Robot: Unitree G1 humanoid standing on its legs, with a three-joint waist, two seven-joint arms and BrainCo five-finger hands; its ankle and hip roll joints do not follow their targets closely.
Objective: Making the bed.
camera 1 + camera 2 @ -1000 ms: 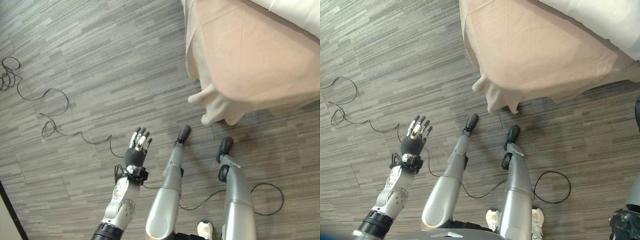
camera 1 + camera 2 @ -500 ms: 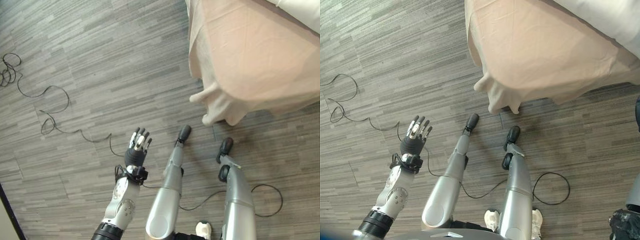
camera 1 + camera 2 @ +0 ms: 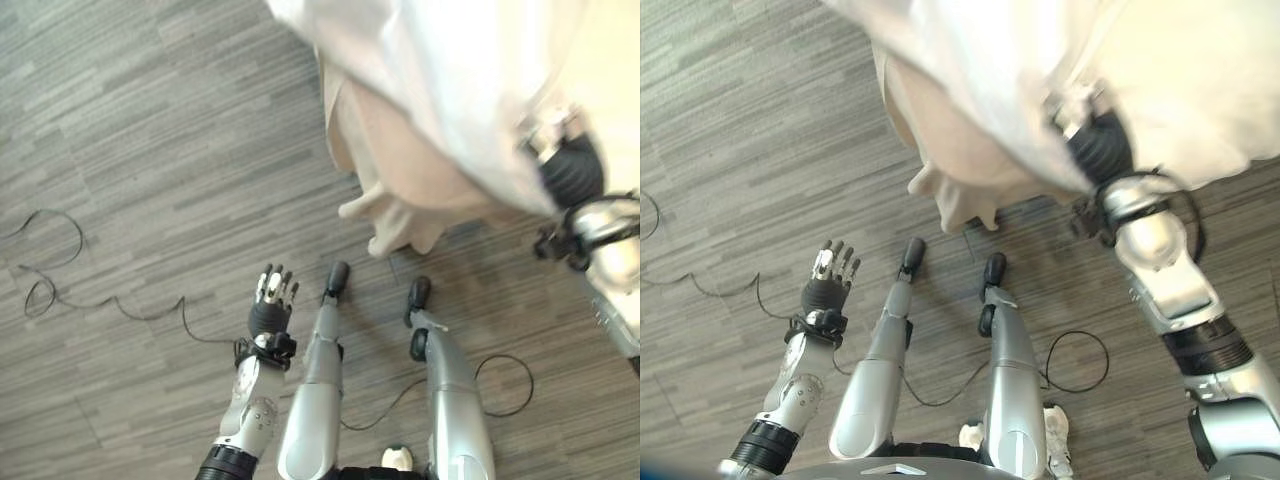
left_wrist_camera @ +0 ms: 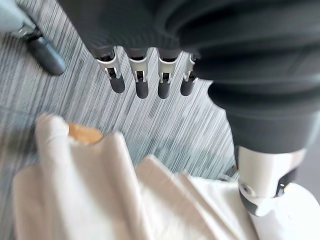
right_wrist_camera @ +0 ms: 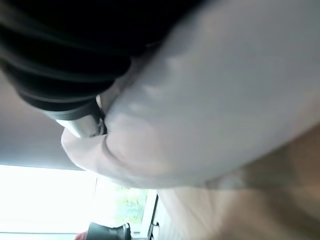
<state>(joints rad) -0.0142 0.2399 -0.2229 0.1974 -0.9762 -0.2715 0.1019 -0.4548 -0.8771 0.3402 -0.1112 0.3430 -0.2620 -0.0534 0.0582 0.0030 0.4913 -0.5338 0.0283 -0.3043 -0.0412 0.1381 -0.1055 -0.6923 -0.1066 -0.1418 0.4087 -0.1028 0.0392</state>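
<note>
A white duvet (image 3: 450,80) hangs lifted across the upper right, over the bed's beige sheet (image 3: 385,150). The sheet's corner (image 3: 960,205) droops toward the floor. My right hand (image 3: 1087,125) is raised at the duvet's edge, its fingers curled into the cloth. In the right wrist view the white cloth (image 5: 210,95) bunches against one finger (image 5: 82,125). My left hand (image 3: 270,305) is held low over the floor at the lower left, away from the bed. Its fingers (image 4: 142,85) are straight and hold nothing, with the sheet's corner (image 4: 100,190) showing past them.
Grey plank flooring (image 3: 150,150) spreads to the left of the bed and in front of it. The bed's corner overhangs the floor just ahead of me.
The view has swung toward the bed. My right arm has come into view, lifting the white duvet over the beige sheet. The left hand keeps its open pose.
</note>
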